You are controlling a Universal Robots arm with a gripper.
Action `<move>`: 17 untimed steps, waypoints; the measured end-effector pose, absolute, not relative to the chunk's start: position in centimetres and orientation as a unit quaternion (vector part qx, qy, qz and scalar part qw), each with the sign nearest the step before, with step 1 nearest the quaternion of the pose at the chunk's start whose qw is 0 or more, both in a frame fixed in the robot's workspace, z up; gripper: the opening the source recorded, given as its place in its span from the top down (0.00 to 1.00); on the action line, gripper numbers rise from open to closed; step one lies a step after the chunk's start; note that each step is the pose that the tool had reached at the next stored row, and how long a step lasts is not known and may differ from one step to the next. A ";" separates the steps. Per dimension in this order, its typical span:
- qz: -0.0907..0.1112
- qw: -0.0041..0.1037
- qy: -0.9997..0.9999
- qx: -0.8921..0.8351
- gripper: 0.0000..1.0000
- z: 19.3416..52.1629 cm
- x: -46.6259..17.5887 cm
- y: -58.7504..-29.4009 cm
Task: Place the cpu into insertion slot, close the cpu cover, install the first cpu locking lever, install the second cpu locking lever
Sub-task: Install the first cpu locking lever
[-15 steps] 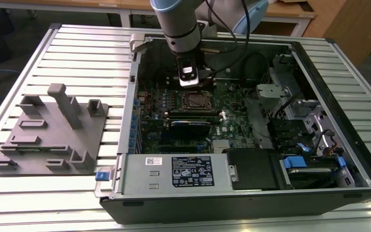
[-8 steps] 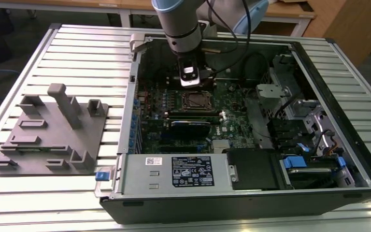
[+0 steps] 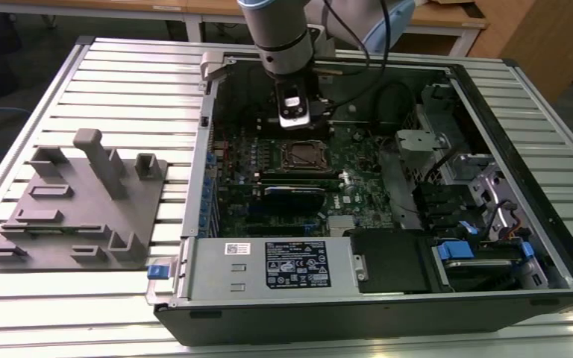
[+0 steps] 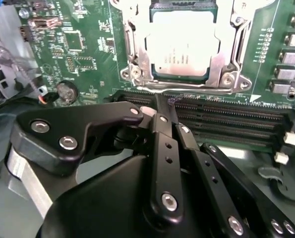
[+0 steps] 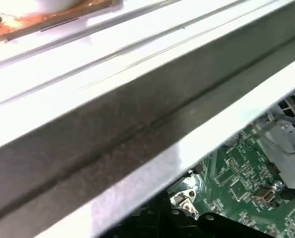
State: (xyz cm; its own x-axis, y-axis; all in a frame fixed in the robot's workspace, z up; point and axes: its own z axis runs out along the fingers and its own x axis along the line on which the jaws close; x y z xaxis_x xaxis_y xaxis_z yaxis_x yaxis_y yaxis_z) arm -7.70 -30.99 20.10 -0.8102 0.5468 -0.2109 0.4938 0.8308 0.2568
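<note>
So here's where you're at: the cpu [image 4: 181, 47] is already sitting flat in the insertion slot [image 4: 182, 74], silver top facing up, and the cpu cover [image 4: 137, 59] looks folded down around it, its window framing the chip. That makes sense, since the frame has to press the chip's edges before any lever can hold it. Whether the levers are hooked yet, I honestly can't tell.

Your gripper [image 4: 162, 111] hangs just beside the socket, over the long black memory slots [image 4: 226, 119], and in the second wrist view the jaws look clenched tight together with nothing between them. My guess is they're pinched like that to work as a single narrow poker for pushing thin metal bits, not for picking anything up.

In the exterior view the gripper [image 3: 295, 119] reaches straight down into the open computer case [image 3: 525, 134], which lies on its side on the slatted desk [image 3: 117, 82], so the green board [image 3: 366, 168] faces up. The grey fixture tray [image 3: 77, 201] sits off toward the exterior view's left, well apart.
</note>
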 end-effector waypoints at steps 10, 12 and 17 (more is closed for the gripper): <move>0.086 0.142 0.946 0.278 0.90 21.0 -7.4 -31.0; 0.078 0.143 0.946 0.279 0.90 21.0 -7.4 -31.0; 0.072 0.145 0.946 0.280 0.90 21.0 -7.4 -31.0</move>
